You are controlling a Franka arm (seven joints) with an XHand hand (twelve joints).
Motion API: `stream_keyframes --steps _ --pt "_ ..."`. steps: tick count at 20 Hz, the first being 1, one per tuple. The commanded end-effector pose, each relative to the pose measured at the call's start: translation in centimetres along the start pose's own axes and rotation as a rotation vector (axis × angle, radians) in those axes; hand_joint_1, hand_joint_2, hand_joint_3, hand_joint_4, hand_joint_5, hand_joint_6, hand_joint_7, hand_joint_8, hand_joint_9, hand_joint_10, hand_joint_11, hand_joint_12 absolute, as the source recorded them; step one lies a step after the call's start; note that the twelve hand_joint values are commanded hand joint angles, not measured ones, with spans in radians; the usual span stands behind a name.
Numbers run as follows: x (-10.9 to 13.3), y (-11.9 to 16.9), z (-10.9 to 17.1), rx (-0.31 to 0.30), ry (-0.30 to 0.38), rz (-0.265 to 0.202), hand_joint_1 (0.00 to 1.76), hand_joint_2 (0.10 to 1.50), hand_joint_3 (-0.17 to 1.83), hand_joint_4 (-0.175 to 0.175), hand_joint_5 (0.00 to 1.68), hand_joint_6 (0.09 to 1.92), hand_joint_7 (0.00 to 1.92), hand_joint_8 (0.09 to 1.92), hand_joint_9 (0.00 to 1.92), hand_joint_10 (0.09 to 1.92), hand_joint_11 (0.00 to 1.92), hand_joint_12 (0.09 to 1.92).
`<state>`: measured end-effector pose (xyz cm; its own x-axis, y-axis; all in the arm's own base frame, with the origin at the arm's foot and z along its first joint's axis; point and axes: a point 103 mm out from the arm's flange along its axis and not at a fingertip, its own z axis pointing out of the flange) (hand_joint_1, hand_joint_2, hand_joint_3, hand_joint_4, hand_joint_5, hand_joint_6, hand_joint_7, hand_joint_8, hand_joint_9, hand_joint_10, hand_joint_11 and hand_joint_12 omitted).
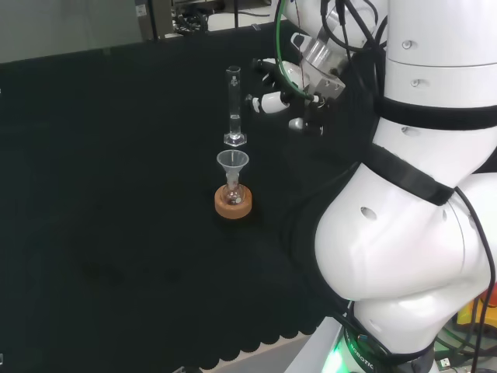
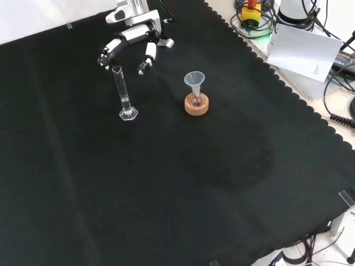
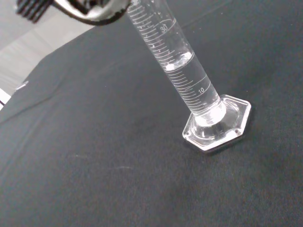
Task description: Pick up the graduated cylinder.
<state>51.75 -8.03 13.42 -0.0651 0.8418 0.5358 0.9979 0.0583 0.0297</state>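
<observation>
Cloth [image 2: 166,194] black, spread over the bench, scalloped along its edge in the front view; arm's white links [image 1: 411,194] large at the head view's right; hand [image 2: 130,41] black and white, at the front view's top, just behind the graduated cylinder [image 2: 125,94] and apart from it, fingers [image 2: 145,58] spread wide and bent downward, tips above the cloth, nothing held; same hand [image 1: 283,89] in the head view just right of the cylinder [image 1: 234,105], a gap between them. Graduated cylinder upright on its hexagonal foot [image 3: 218,125], long axis vertical, mouth pointing up, foot flat on the cloth; clear liquid in the lower part, level partway up the printed scale in the wrist view [image 3: 180,61]. Cork ring [image 2: 197,105] to the cylinder's right in the front view, nearer the camera in the head view, well clear of the foot; small flask [image 2: 196,100] seated in the ring; clear funnel [image 2: 194,79] standing in the flask's neck, wide end up.
</observation>
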Motion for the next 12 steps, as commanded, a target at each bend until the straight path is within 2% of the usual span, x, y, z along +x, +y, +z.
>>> stream_keyframes --steps 1,4,9,12 --pt "-0.6 0.7 1.7 -0.030 0.113 -0.049 0.90 0.64 0.60 -0.048 0.41 0.09 0.27 0.63 0.52 0.58 0.33 1.32" --pt "-0.6 1.1 2.4 -0.053 0.156 -0.070 0.92 0.63 0.62 -0.050 0.43 0.09 0.30 0.64 0.55 0.57 0.35 1.32" --pt "-0.6 1.9 3.8 -0.055 0.242 -0.113 0.94 0.62 0.64 -0.054 0.45 0.09 0.34 0.65 0.60 0.56 0.38 1.31" --pt "-0.7 2.5 4.5 -0.067 0.322 -0.155 0.94 0.61 0.65 -0.054 0.47 0.09 0.35 0.65 0.62 0.55 0.40 1.30"
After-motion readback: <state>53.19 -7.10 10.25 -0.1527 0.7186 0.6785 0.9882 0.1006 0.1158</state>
